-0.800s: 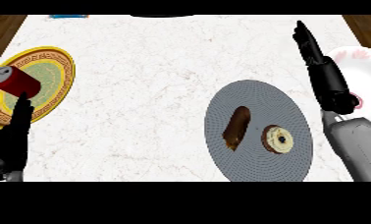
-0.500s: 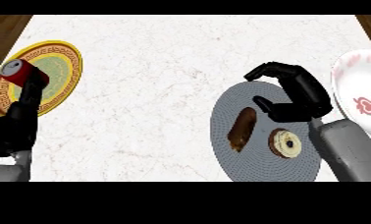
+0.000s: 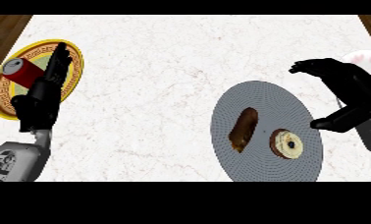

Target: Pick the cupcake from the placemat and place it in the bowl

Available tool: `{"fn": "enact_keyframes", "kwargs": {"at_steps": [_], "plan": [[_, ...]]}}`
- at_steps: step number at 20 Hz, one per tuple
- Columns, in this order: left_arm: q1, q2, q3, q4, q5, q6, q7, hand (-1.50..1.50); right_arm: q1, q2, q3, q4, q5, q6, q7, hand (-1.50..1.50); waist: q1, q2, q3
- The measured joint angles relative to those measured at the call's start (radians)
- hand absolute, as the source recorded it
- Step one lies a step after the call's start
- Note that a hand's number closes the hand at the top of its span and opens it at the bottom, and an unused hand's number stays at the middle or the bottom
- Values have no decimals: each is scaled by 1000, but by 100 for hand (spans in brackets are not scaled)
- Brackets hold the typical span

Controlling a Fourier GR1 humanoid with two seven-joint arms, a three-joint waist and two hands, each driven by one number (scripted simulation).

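Since the earlier frames the right hand (image 3: 340,90) has swung from a straight, upright pose at the right edge into a curled claw beside the round grey woven placemat (image 3: 250,105); the view has also shifted, bringing the plate at left further in.

The right hand's fingers arch over at 12 o'clock and the thumb hooks in at 6 o'clock, spread apart with nothing between them. It stands just off the placemat's 3 o'clock rim; its forearm is cut off by the right edge. Behind it, at 1 o'clock, only a sliver of the white bowl (image 3: 360,59) shows.

On the placemat lie two items: an oblong brown pastry (image 3: 244,128) near the centre, and a round tan cupcake with a dark middle (image 3: 287,144) at 4 o'clock from it, apart from the hand.

The left hand (image 3: 45,90) stands open, fingers straight and pointing to 12 o'clock, overlapping the yellow-rimmed patterned plate (image 3: 72,56). A red can with a silver top (image 3: 22,70) stands on that plate, partly hidden by the fingers.

The white marble counter (image 3: 152,70) lies bare between plate and placemat. Wooden strips (image 3: 13,26) show at both top corners.
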Motion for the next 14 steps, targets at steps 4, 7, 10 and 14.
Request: {"fn": "enact_keyframes", "kwargs": {"at_steps": [4,7,10,14], "plan": [[-39,-10,-19,-17,-16,11,50,0,-42,-102,4,1,78,31,-30,-150,6,-3,-1],[-55,-11,-23,-18,-26,15,75,0,-71,-163,34,-28,161,25,-47,-150,9,-6,-3],[-59,-17,-33,-27,-36,20,93,0,-95,-208,80,-68,270,-15,-81,-150,12,-9,-4],[-68,-32,-45,-27,-54,31,107,0,-131,-259,166,-120,403,-56,-116,-150,13,-11,-6]]}}
